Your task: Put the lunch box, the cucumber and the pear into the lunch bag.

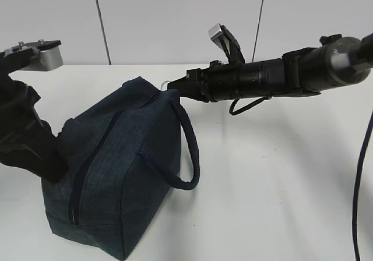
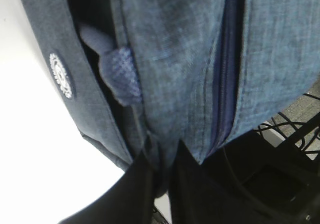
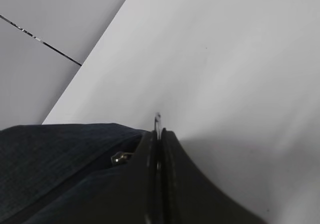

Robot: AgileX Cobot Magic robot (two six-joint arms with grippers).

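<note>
Two pairs of jaws are both closed on the same thing. My right gripper (image 3: 159,134) is pressed shut on a thin silver ring pull (image 3: 158,119), its edge showing just above the tips, at the far end of the boxy dark navy fabric lunch bag (image 1: 116,173). My left gripper (image 2: 162,169) pinches a fold of the bag's cloth at the near end, beside the dark blue zipper (image 2: 225,84), which looks closed along the length I can see.

The bag stands on the white tabletop (image 1: 280,179), one padded loop handle (image 1: 189,150) drooping over its side. I judge it soft and light, a woven cloth that sags and slides unless anchored, so holding the cloth at one end and the small, slippery metal ring at the other suits it. I see no lunch box, cucumber or pear.
</note>
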